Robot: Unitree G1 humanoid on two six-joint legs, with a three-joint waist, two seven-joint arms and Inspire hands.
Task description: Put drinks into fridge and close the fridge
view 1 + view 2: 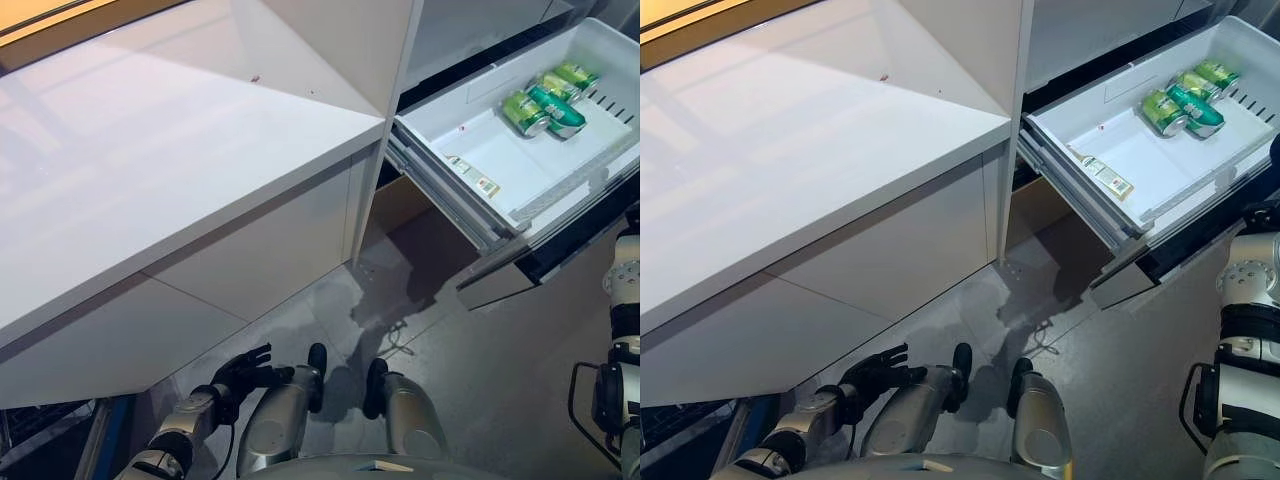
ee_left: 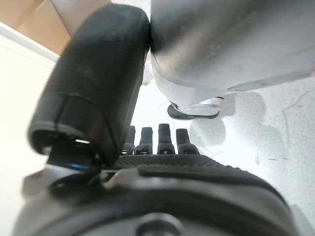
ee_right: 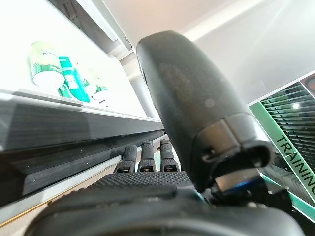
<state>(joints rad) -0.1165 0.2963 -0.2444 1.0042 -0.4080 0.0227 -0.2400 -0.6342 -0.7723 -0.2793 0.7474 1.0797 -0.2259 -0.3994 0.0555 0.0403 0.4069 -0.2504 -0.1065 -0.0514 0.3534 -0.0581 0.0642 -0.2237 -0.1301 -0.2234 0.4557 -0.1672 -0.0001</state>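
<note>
With the green cans (image 1: pixel 545 100) already lying inside the open fridge drawer (image 1: pixel 480 150), the right hand (image 3: pixel 147 162), fingers straight and empty against its front, should push squarely, while the relaxed left hand (image 1: pixel 243 374) hangs low, well apart from it

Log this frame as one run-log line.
cans: lying in open fridge drawer | left hand: open, empty, low | right hand: open, at drawer front | drawer: not closed

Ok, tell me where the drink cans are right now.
The green cans lie on their sides at the far end of the pulled-out white fridge drawer, on the robot's right, beside the white counter.
</note>
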